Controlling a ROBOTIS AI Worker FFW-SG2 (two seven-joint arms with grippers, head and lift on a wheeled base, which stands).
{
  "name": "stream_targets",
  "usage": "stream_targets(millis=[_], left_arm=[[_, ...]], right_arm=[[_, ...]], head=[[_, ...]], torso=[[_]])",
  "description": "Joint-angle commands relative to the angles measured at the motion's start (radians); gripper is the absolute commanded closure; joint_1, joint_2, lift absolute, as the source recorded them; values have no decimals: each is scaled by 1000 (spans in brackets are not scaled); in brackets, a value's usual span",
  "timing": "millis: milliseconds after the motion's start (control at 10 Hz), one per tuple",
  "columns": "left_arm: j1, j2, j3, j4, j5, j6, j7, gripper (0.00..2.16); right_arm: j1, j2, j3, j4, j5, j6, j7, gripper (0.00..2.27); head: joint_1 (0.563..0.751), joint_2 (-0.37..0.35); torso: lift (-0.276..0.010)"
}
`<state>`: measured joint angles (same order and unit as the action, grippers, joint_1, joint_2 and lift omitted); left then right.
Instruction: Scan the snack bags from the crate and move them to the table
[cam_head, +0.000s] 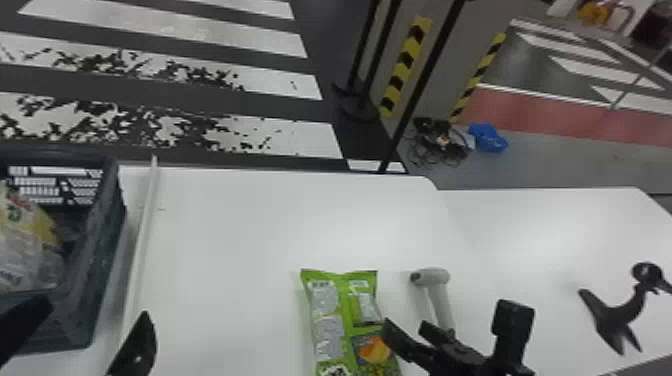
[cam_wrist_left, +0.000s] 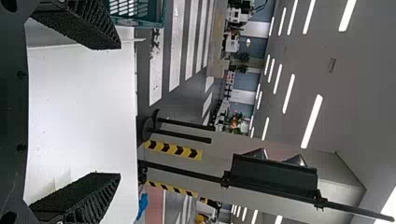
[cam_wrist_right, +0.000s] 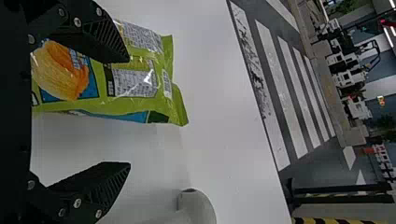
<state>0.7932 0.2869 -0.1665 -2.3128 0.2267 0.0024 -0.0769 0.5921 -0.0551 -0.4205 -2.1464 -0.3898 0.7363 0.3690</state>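
Taking the head view as my clock face, I have the green bag (cam_head: 327, 320) lying on the bench (cam_head: 235, 230) at 6 o'clock, its printed back up. Pale panels of fine type run down it, too small for me to read, beside a picture of orange-yellow chips and a dark barcode-like patch near the far end.

My right tool (cam_head: 452, 320) is at 5 o'clock, jaws wide apart with nothing gripped; from its wrist I see one finger (cam_wrist_right: 105, 39) overlapping the bag. I can't tell whether they touch. The pale scanner (cam_head: 437, 277) sits just beyond that tool, head toward the bag.

At 8 o'clock my left tool (cam_head: 96, 307) also has its jaws spread, near the crate (cam_head: 107, 225). The crate is at 9 o'clock with yellow-and-clear packs (cam_head: 25, 245) inside, their red and green lettering blurred. A black curved object (cam_head: 620, 312) is on the bench at 4 o'clock.
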Motion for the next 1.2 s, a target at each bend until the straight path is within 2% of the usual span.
stream_targets(millis=[0, 300, 400, 500, 700, 1100], left_arm=[[-2, 6, 7, 3, 10, 0, -3, 9], [-9, 14, 10, 10, 22, 0, -9, 9], [-12, 14, 10, 12, 22, 3, -9, 9], [-14, 14, 10, 10, 22, 3, -9, 9], [-15, 14, 10, 9, 22, 12, -8, 9], [-19, 8, 1, 4, 16, 28, -4, 9]], right_arm=[[2, 12, -26, 2, -43, 88, 50, 225], [-77, 1, -144, 39, -109, 315, 189, 228], [-112, -23, -178, 80, -133, 361, 234, 228], [-153, -68, -204, 165, -187, 417, 291, 228], [-195, -95, -216, 272, -190, 377, 386, 228], [-206, -104, -172, 313, -162, 303, 435, 228]], head=[[695, -340], [695, -308], [695, -311], [695, -316], [695, -334], [695, -344]], torso=[[-95], [-95], [-95], [-95], [-95], [-95]])
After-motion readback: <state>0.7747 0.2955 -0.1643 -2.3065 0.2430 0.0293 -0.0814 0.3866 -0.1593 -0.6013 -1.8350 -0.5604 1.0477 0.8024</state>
